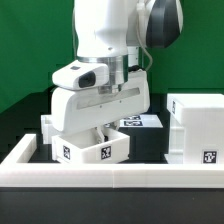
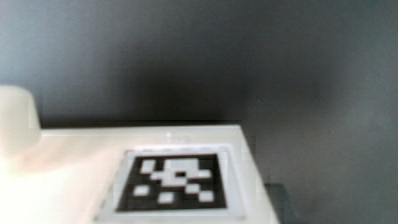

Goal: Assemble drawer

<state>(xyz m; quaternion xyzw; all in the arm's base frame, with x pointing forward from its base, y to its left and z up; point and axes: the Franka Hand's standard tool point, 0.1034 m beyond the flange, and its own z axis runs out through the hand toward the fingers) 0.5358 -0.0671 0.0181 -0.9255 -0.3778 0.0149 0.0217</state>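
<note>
The drawer's big open-fronted box (image 1: 197,127) stands at the exterior view's right. One small tray (image 1: 93,148) with square tags lies tilted in front of the arm. My gripper (image 1: 101,128) is straight above it, and its fingers reach down to the tray. Most likely they hold it by its wall. A second small tray (image 1: 49,125) sits behind, to the left. The wrist view shows no fingers, only a white tray surface (image 2: 71,170) with a black-and-white tag (image 2: 175,181) very close below.
The long low white rail (image 1: 110,176) edges the black table along the front. A tag (image 1: 131,122) lies flat behind the near tray, beside the box. A blurred white shape (image 2: 15,115) shows at the edge of the wrist view.
</note>
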